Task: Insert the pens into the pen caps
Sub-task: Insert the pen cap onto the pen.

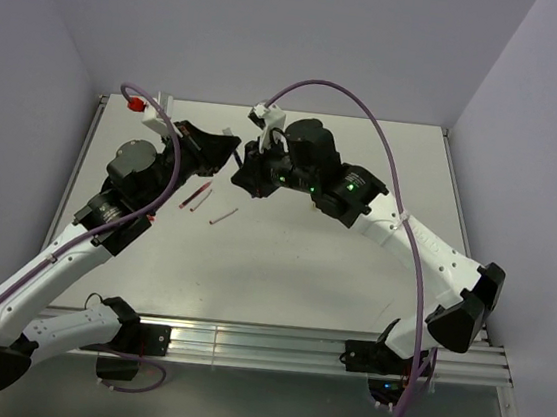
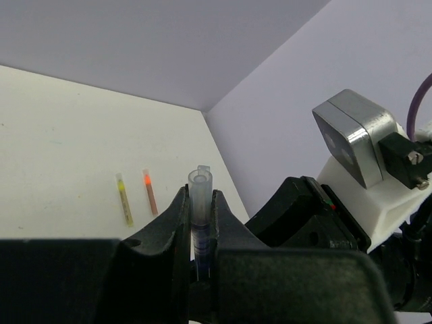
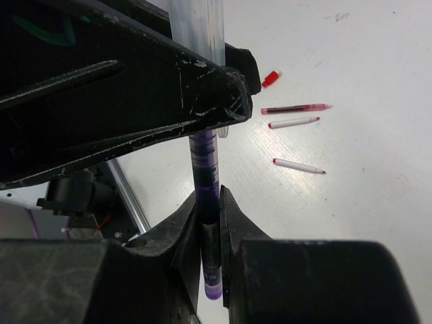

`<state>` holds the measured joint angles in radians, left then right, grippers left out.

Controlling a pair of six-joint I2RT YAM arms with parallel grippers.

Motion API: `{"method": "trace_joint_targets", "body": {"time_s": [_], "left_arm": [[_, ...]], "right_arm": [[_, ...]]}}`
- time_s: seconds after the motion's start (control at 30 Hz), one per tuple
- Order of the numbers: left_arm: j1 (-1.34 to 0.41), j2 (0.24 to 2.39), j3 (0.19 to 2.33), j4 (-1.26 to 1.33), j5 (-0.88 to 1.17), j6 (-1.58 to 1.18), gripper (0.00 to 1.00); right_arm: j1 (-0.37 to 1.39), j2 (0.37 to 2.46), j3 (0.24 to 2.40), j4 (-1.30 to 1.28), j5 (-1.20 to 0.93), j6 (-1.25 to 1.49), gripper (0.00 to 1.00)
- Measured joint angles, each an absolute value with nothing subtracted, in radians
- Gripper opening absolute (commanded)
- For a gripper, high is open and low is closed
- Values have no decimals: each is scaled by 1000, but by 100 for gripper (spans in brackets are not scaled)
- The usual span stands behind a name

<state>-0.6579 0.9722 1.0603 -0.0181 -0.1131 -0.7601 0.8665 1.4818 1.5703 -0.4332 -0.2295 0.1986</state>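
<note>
While the left gripper (image 2: 200, 208) pinches a clear pen cap (image 2: 200, 183) upright between its two black fingers at the bottom centre of the left wrist view, the right gripper (image 3: 208, 223) is pressed tight on a dark purple pen (image 3: 204, 158) at the lower centre of its own view. The pen rises from those fingers, and its upper end sits inside the mouth of the clear cap, partly hidden behind the black edge of the left finger.

From overhead, the two claws meet nose to nose above and left of the frame's centre, over the white table (image 1: 301, 272), with a purple cable (image 1: 369, 118) arching across the upper middle.

Loose pieces lie flat on the table. Left of centre in the left wrist view, a yellow pen (image 2: 124, 200) and an orange-tipped pen (image 2: 149, 192) rest side by side, near each other but not touching.

In the upper right of the right wrist view, a red cap (image 3: 270, 78) lies just above a dark red pen (image 3: 295, 108). An upper white pen (image 3: 293, 123) sits close beneath that pen, and a lower white pen (image 3: 298, 165) lies a little further down.
</note>
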Motion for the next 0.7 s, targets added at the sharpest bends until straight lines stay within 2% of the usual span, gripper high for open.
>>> {"method": "trace_joint_targets", "body": {"time_s": [0.4,0.7], "left_arm": [[-669,974,1063,-65,-174,-786,0],[-670,896,1044,-35,-81,-706,0]], "right_arm": [[879,1512,1597,-474,-193,180,0],[864,1479,1580,-429,-367,182,0]]}}
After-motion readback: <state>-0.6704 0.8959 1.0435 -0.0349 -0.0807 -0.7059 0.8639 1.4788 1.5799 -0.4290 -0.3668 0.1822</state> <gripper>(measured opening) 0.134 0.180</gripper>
